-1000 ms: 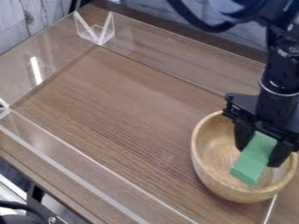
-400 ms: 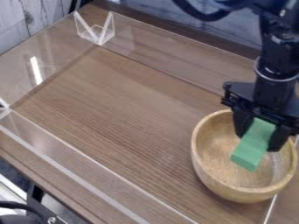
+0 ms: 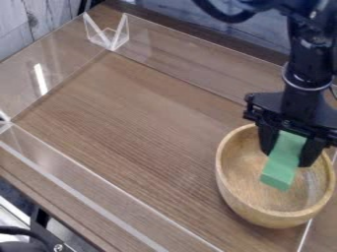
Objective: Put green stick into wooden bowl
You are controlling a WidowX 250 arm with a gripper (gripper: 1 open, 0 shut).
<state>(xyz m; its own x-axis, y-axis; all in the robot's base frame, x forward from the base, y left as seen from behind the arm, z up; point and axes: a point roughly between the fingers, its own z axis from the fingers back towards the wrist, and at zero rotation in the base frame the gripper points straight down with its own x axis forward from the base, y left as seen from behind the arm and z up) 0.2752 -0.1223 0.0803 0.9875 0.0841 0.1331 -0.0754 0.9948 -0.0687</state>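
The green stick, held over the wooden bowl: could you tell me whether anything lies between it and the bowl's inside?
Nothing visible does. The gripper holds the green stick directly above the wooden bowl, whose visible interior looks bare.

Matte black throughout: cylindrical wrist (image 3: 310, 61), blocky gripper (image 3: 291, 148) with two dark fingers (image 3: 270, 146), black cables (image 3: 237, 12) looping toward twelve o'clock.

The wooden bowl (image 3: 275, 185) at the near right was light tan wood with a visible grain and a smooth, dull finish. The green stick (image 3: 283, 164) above it looked matt and plain, bright green, like painted wood or plastic. The gripper (image 3: 291, 148) was matt black, plastic or metal. The table (image 3: 132, 128) showed darker brown wood grain, faintly sheened. Clear glossy acrylic walls (image 3: 53, 59) edged it, catching glare at the far left.
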